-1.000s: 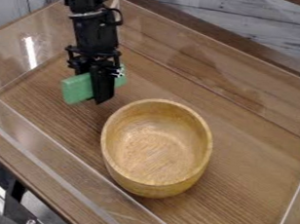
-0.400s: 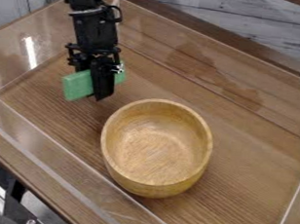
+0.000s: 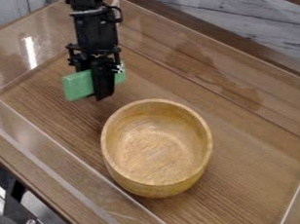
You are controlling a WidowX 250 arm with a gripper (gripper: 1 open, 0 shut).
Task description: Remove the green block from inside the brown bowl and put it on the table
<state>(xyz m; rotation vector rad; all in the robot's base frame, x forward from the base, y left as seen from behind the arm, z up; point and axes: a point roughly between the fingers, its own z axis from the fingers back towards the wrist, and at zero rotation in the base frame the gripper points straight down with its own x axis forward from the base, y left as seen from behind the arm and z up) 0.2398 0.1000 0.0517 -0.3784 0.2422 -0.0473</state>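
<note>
Single fixed camera, high, angled down across the brown wood-grain table (image 3: 245,102). Medium range. Clear plastic walls (image 3: 55,190) frame it.

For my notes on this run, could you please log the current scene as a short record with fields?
gripper: black gripper closed on the green block, pointing steeply down
green block: outside the bowl, at table level to its upper left; contact with the table unclear
brown bowl: brown bowl upright, nothing inside
table: wood-grain table edged by clear walls
task status: block out of bowl, not yet released
</note>
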